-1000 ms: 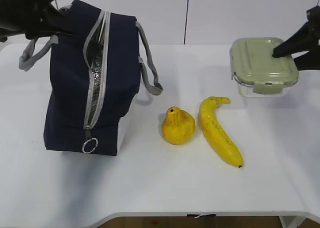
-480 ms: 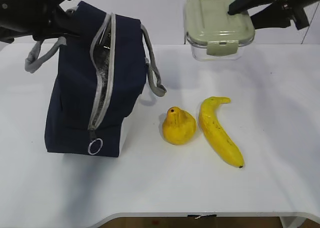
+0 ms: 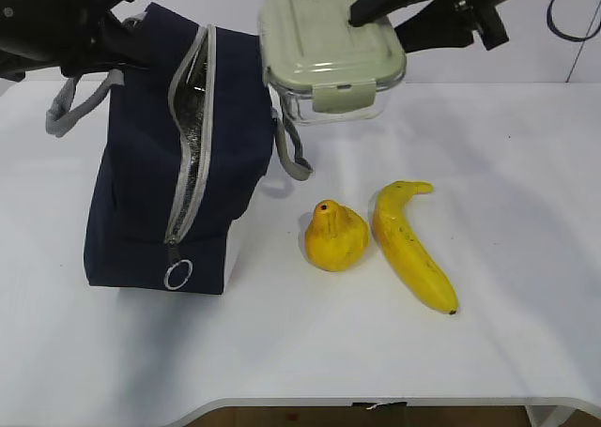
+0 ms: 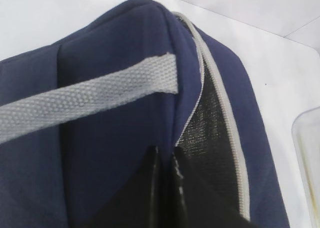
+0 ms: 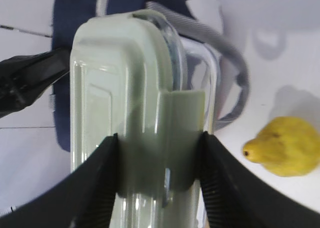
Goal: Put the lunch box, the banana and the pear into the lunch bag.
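The navy lunch bag [image 3: 141, 183] stands at the left, its grey zipper strip parted and the silver lining showing. My left gripper [image 4: 165, 160] is shut on the bag's fabric edge beside the opening [image 4: 210, 123], holding it up. My right gripper [image 5: 159, 143] is shut on the lunch box [image 3: 329, 47], clamping its sage-green lid and clear base, and holds it in the air just right of the bag's top. The pear [image 3: 334, 236] and the banana [image 3: 410, 244] lie on the table right of the bag. The pear also shows in the right wrist view [image 5: 287, 147].
The white table [image 3: 507, 164] carries the things. The bag's grey handles [image 3: 291, 150] hang on both sides, one loop under the lunch box. A metal ring pull [image 3: 176, 275] hangs at the bag's lower front. A white wall stands behind.
My right gripper has lifted the lunch box off the table's back right and carried it left, up to the bag's top. The left gripper and bag have hardly moved.
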Motion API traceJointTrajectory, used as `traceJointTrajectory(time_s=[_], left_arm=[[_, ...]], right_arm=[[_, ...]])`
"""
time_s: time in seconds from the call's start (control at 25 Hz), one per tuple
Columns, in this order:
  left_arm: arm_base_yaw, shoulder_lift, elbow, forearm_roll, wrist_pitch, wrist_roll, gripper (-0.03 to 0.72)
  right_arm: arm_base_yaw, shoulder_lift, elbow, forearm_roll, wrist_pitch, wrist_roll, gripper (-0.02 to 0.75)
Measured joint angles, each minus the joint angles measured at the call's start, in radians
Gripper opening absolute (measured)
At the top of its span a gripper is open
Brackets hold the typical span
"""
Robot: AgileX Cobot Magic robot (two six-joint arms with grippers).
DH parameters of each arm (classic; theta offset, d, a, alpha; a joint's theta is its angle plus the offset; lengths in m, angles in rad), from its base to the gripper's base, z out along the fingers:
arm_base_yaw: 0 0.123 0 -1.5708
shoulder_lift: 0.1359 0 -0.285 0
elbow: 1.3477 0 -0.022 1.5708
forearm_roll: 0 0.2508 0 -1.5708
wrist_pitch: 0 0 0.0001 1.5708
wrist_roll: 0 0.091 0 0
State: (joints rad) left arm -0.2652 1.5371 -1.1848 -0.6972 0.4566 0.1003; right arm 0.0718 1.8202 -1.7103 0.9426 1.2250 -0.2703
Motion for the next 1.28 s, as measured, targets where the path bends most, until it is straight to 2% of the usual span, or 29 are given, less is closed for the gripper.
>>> traceJointTrajectory(time_s=[0.36, 0.56, 1.04, 1.28], left_arm=[[-0.002, 0.000, 0.000, -0.002, 0.000, -0.002, -0.004], [-0.043, 0.002, -0.022, -0.002, 0.000, -0.002, -0.005], [-0.059, 0.002, -0.040, -0.036, 0.000, -0.008, -0.005], [-0.059, 0.004, -0.040, -0.070, -0.008, -0.008, -0.005]], right_arm=[[0.109, 0.002, -0.025, 0.006, -0.002, 0.038, 0.373], [0.154, 0.045, -0.026, 0.011, -0.054, 0.038, 0.373], [0.163, 0.141, -0.046, -0.046, -0.189, 0.005, 0.372], [0.194, 0.172, -0.046, 0.011, -0.226, -0.094, 0.372]])
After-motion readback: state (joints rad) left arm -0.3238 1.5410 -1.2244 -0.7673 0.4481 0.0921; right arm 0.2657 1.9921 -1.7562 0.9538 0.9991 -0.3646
